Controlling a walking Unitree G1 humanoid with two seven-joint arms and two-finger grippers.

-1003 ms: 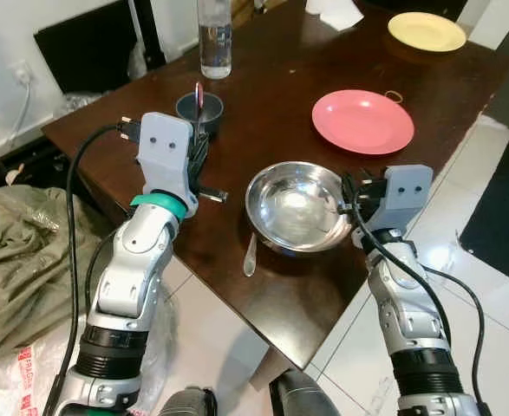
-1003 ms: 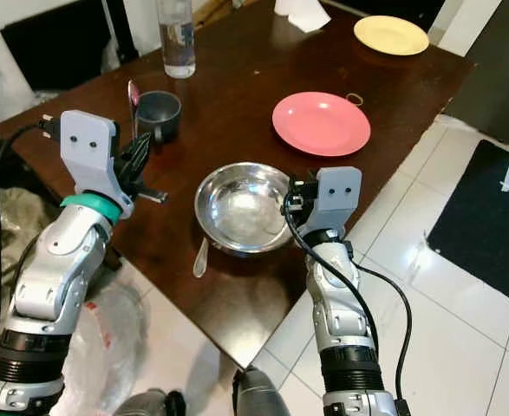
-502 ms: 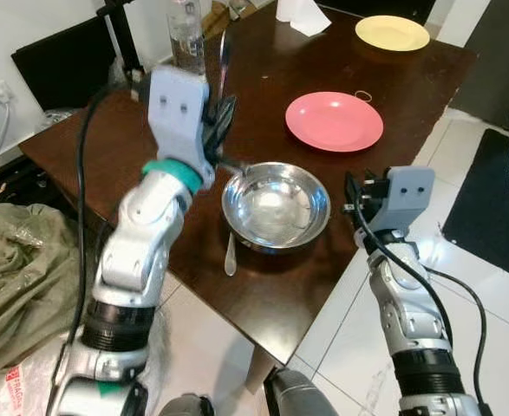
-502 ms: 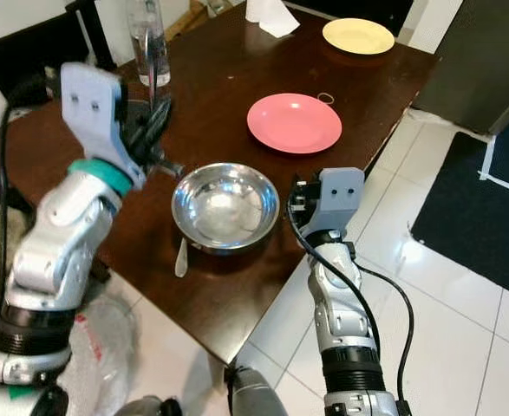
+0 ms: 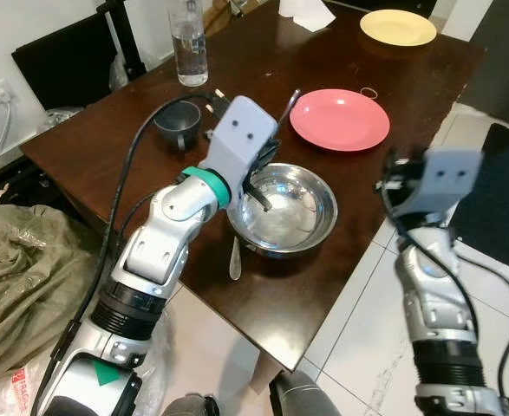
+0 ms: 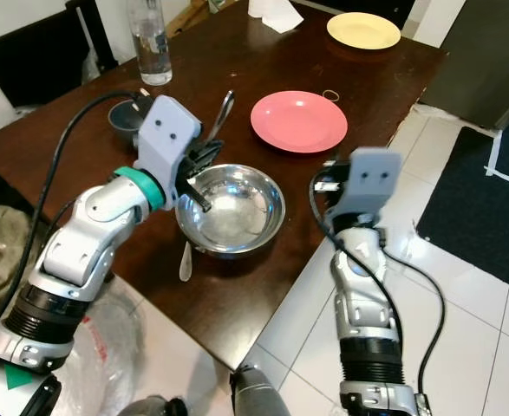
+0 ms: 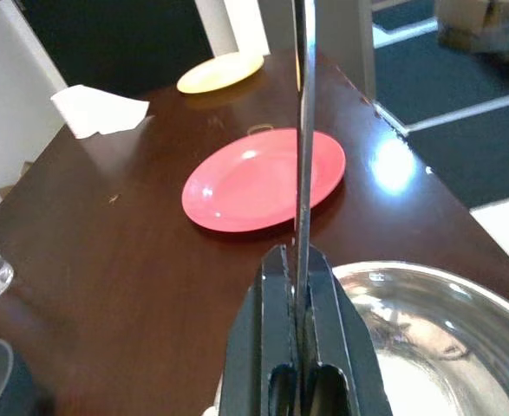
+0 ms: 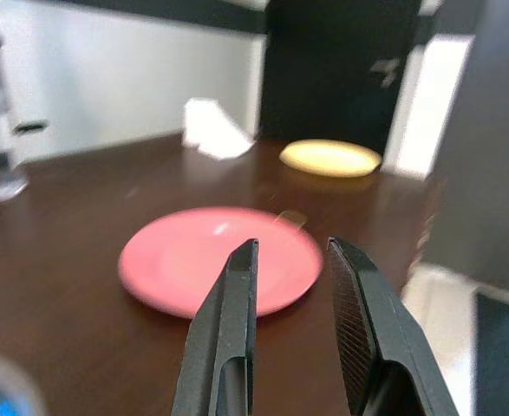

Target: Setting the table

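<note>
I can read no text, label, brand or number on anything before me; red print on a plastic bag (image 5: 18, 373) by my feet is too small to make out.

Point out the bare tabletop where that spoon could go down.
Bare wood lies between the steel bowl and the pink plate, and in a wider stretch between the pink plate and the water bottle. The bowl's near side is crowded: another spoon lies there. The left end effector holds the spoon over the bowl.
</note>
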